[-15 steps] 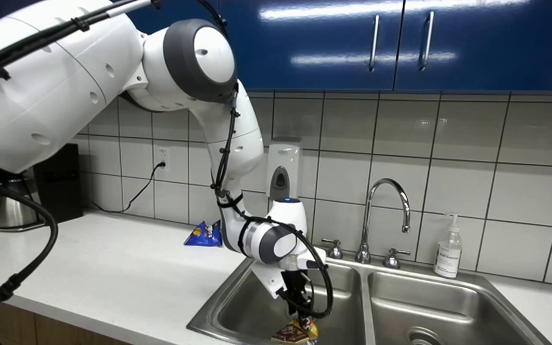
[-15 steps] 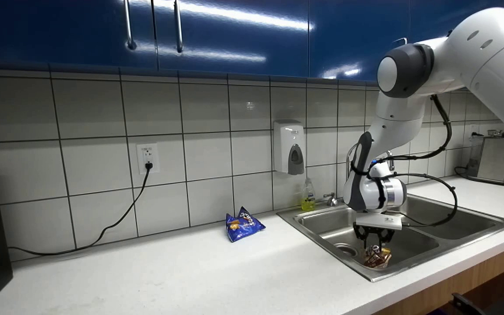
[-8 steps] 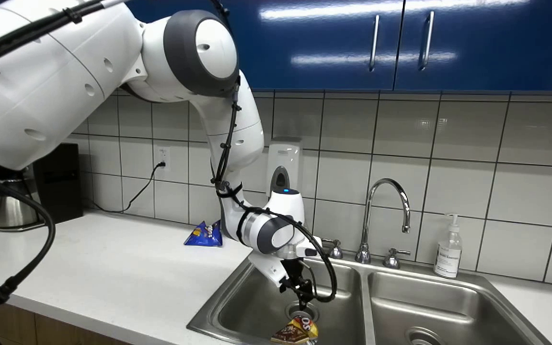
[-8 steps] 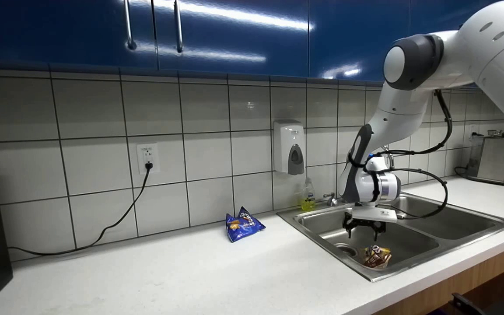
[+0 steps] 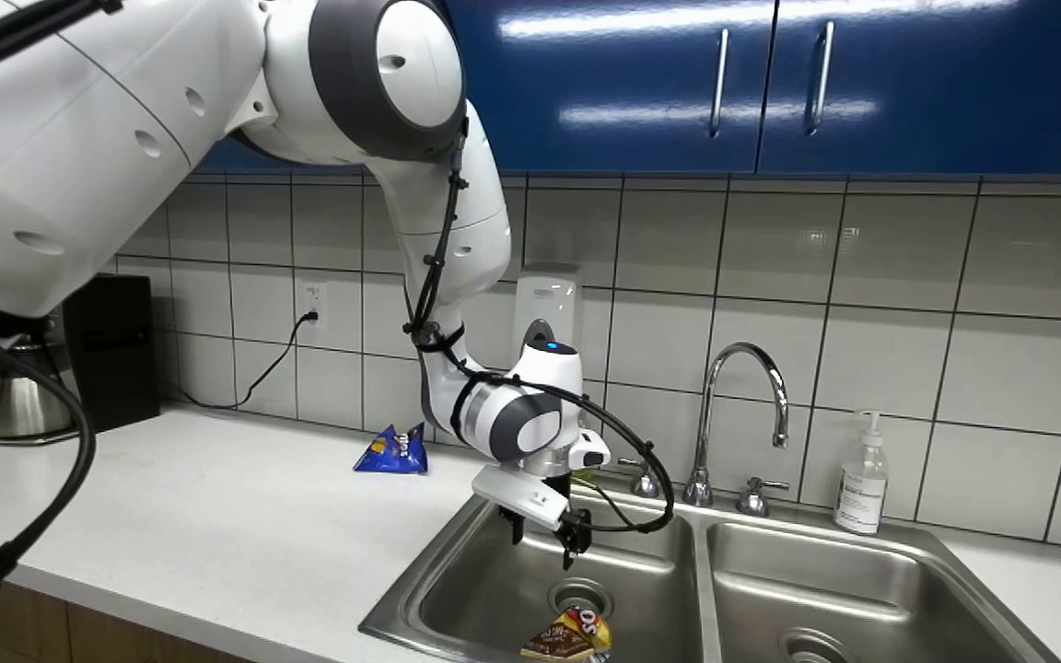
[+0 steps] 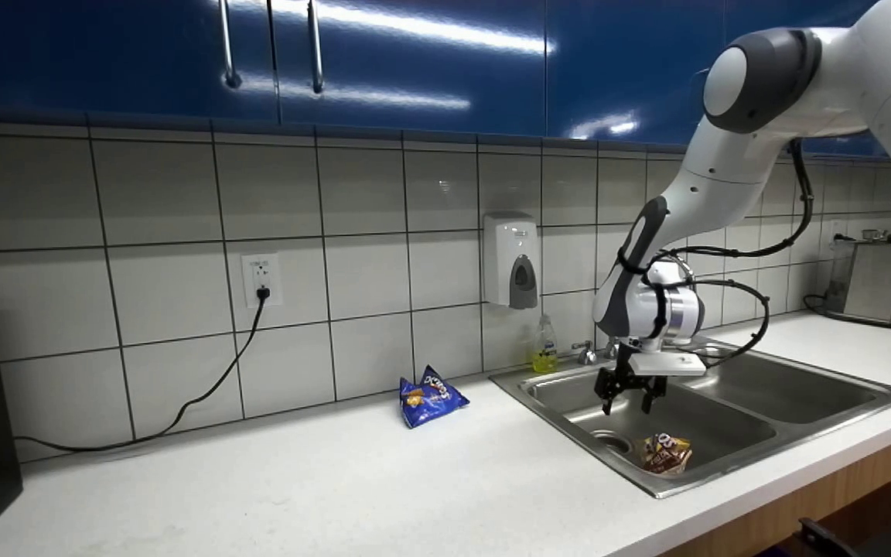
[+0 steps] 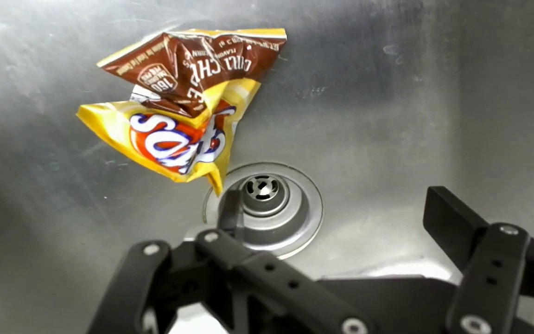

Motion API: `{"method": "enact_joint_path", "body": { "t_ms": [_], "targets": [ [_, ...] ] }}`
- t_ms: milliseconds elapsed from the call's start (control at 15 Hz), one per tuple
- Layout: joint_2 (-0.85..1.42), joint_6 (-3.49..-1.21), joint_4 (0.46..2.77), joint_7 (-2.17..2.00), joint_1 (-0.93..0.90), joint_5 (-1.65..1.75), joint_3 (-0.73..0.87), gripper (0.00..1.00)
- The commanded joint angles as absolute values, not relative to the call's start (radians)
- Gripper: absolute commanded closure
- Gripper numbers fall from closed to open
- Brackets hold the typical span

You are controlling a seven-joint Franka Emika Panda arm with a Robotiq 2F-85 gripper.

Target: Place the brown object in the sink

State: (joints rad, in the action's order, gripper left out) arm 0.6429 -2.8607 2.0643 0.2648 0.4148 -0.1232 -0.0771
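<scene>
got a chip bag down in the sink, left basin, near the drain, plus a snack bag on the counter left of the sink, faucet behind.

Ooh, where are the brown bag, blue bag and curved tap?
Brown bag [image 7: 188, 107]: wrist view, creased middle.
Blue bag [image 6: 431, 401]: in an exterior view, printed front.
Curved tap [image 5: 705, 424]: in an exterior view, upright pipe.

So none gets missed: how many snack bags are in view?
2: brown-and-yellow corn chip bag in the sink, blue snack bag on the counter. The arm might hide others.
</scene>
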Motion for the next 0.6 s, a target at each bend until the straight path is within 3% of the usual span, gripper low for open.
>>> {"method": "enact_joint_path", "body": {
  "t_ms": [0, 533],
  "targets": [
    [0.548, -2.762, 2.131, 0.422, 0.460, -0.082, -0.110, 0.00],
    [0.365, -2.681, 2.272, 0.525, 0.398, -0.018, -0.049, 0.00]
  ]
}}
